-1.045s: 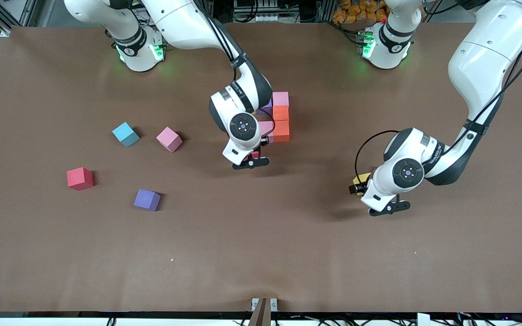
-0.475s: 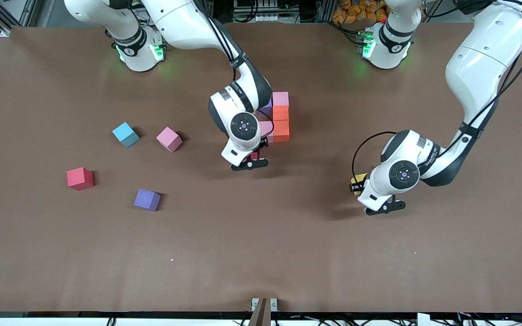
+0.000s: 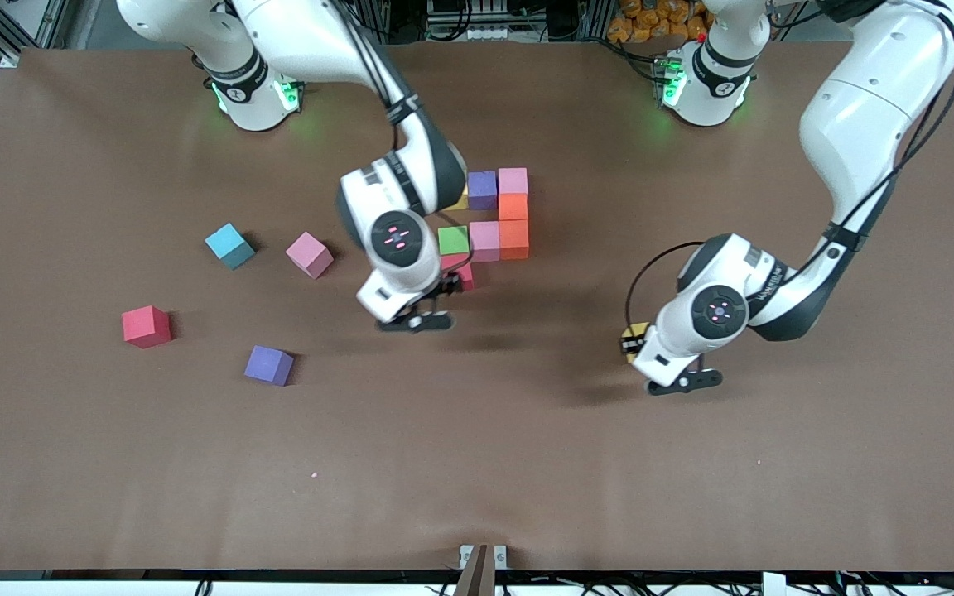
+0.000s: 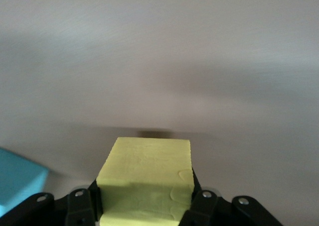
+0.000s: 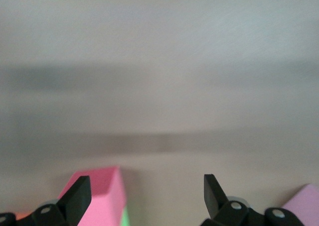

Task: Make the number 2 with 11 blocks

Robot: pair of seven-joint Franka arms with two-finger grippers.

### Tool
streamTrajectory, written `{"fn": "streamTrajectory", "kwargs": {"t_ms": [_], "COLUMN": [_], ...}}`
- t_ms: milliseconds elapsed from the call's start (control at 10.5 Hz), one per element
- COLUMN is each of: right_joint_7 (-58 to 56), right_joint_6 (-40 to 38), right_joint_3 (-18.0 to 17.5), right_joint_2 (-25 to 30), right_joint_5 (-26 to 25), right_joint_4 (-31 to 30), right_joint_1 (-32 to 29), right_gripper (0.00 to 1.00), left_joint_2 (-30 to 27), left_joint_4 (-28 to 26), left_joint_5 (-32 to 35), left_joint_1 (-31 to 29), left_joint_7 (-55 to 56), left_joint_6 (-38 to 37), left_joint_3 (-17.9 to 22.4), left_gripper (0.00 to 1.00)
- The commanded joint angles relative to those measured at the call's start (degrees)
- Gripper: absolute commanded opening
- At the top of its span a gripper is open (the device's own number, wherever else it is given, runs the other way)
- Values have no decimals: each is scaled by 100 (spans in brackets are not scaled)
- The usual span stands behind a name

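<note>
**Yellow cube in hand, digit waiting toward the right arm's end**

The left claw [image 4: 147, 213] is clamped on a yellow block [image 4: 145, 178], carried above bare tabletop [image 3: 527, 463] — in the front view only a corner of that block [image 3: 631, 338] shows beside the wrist. The partly built number 2 [image 3: 489, 223] lies from it toward the right arm's end of the tabletop and farther from the front camera. Its visible cubes include a purple one [image 3: 482, 189], a pink one [image 3: 513, 180], two orange ones [image 3: 513, 222], a lighter pink one [image 3: 484, 240] and a green one [image 3: 453, 240], with a red one [image 3: 462, 273] just nearer the camera, partly hidden.

The right claw [image 5: 144, 196] hangs with its jaws spread and nothing between them, over bare tabletop beside the red cube at the digit's near edge. So the coming placement likely turns on the left arm carrying its block across to the digit's open edge — while the right arm clears that spot.

Loose blocks lie toward the right arm's end: light blue [image 3: 229, 245], pink [image 3: 309, 254], red [image 3: 146, 325], purple [image 3: 269, 365].
</note>
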State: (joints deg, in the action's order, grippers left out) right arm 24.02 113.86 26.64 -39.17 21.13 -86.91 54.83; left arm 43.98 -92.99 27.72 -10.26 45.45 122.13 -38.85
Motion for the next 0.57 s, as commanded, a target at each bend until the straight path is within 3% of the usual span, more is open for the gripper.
{"fn": "streamTrajectory", "kwargs": {"t_ms": [0, 190, 475], "right_joint_7": [15, -588, -1539], "right_joint_6": [-30, -30, 284], "right_joint_3": [8, 8, -1], "right_joint_2": [50, 23, -143], "right_joint_5": [-39, -74, -92], "right_joint_4": [-54, -63, -89], "right_joint_1": [-725, -1428, -2238], "right_gripper": [100, 100, 100], "left_joint_2": [32, 267, 883], "left_joint_4": [701, 1577, 2767], "left_joint_5": [-424, -844, -1724], "left_joint_1": [741, 1723, 3543], "left_joint_7": [69, 78, 78], "left_joint_6": [-216, -452, -445], "left_joint_3": [235, 787, 2342], "left_gripper": [38, 38, 38]}}
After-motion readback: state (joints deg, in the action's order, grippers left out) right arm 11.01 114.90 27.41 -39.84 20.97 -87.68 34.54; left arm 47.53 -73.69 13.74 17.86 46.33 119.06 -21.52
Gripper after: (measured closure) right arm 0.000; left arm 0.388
